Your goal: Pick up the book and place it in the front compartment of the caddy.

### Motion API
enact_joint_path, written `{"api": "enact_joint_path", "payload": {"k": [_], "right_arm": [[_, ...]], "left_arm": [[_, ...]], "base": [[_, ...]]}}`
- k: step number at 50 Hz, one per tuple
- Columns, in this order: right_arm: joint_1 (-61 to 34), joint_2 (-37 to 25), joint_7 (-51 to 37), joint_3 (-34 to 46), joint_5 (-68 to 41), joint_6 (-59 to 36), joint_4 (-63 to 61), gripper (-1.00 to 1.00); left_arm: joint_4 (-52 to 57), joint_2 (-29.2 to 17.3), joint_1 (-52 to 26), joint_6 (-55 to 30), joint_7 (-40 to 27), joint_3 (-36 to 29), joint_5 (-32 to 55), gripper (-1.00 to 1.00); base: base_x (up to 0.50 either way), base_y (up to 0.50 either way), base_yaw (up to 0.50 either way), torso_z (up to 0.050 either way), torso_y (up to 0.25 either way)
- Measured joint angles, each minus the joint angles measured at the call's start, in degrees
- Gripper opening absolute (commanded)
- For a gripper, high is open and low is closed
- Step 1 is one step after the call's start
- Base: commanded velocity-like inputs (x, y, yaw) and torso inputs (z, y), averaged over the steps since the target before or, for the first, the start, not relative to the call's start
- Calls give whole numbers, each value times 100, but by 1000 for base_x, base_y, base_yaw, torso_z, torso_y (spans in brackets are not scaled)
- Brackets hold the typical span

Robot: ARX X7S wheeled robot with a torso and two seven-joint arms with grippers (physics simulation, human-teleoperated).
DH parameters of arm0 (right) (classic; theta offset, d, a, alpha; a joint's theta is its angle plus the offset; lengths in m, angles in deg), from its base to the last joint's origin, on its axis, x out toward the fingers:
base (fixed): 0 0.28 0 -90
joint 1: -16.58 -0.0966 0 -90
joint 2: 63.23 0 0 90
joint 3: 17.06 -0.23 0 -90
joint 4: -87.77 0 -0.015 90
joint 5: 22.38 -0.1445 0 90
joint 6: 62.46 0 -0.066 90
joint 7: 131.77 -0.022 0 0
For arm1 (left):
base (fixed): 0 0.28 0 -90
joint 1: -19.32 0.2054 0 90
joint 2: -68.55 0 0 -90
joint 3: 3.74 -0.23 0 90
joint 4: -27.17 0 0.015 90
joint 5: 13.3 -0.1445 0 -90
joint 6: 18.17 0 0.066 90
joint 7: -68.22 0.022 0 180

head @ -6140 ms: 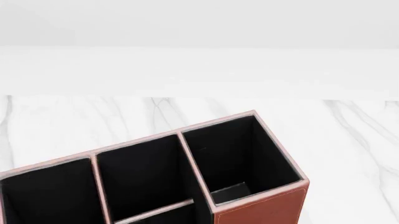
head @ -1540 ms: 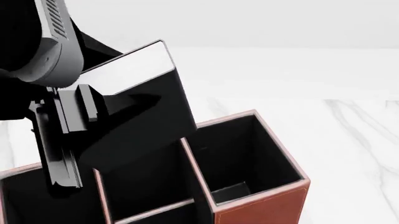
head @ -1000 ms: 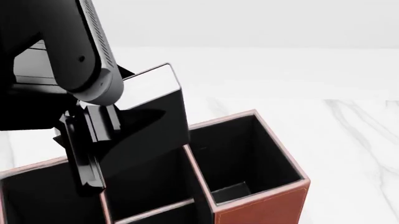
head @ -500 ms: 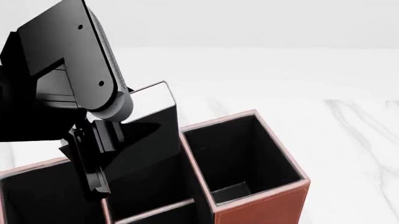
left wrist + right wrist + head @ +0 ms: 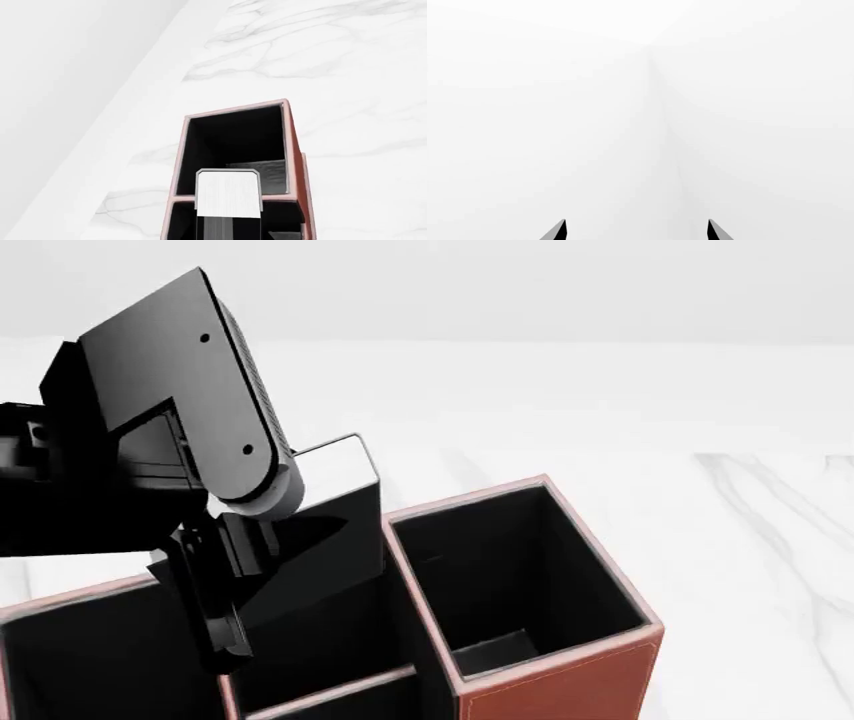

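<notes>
Gripping book (image 5: 327, 540) — (upright) inside caddy (image 5: 561, 685)

The worktop (image 5: 747, 540) under my arms is showing as white marble with faint grey veins running across it, and it is stretching back to a plain pale band and wall behind. Sitting directly on it is the caddy (image 5: 561, 685), a reddish-brown box with pale stitched rims and black-lined compartments, standing upright on the marble. From my left wrist camera the caddy (image 5: 297, 175) is resting on the same veined worktop (image 5: 347, 65).
</notes>
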Motion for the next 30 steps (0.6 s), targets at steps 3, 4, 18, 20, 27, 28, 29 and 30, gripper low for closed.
{"api": "enact_joint_path", "payload": {"k": [3, 4, 18, 20, 27, 28, 29, 30], "right_arm": [[2, 5, 4, -1, 2, 4, 0, 100], [3, 6, 5, -2, 1, 6, 1, 100], [18, 21, 24, -19, -11, 20, -3, 100], [20, 23, 28, -21, -12, 20, -6, 100], [25, 35, 39, -26, -12, 14, -17, 100], [25, 36, 40, -26, -12, 12, -19, 100], [26, 38, 42, -27, -13, 10, -20, 100], [26, 39, 44, -27, -12, 7, -24, 100]], "left_arm": [[-3, -10, 35, 43, 31, -38, -60, -100], [-5, -14, 47, 57, 41, -50, -78, -100], [-63, -36, 276, 292, 179, -234, -357, -100], [-77, -37, 311, 328, 201, -262, -398, -100], [-114, -44, 425, 448, 268, -341, -520, -100], [-120, -46, 443, 470, 280, -353, -540, -100], [-127, -47, 464, 492, 293, -368, -562, -100], [-135, -49, 482, 514, 306, -381, -585, -100]], "base": [[0, 0, 0, 0, 3], [0, 0, 0, 0, 0], [0, 0, 0, 0, 1], [0, 0, 0, 0, 0], [0, 0, 0, 0, 1], [0, 0, 0, 10, 0], [0, 0, 0, 0, 0], [0, 0, 0, 0, 0]]}}
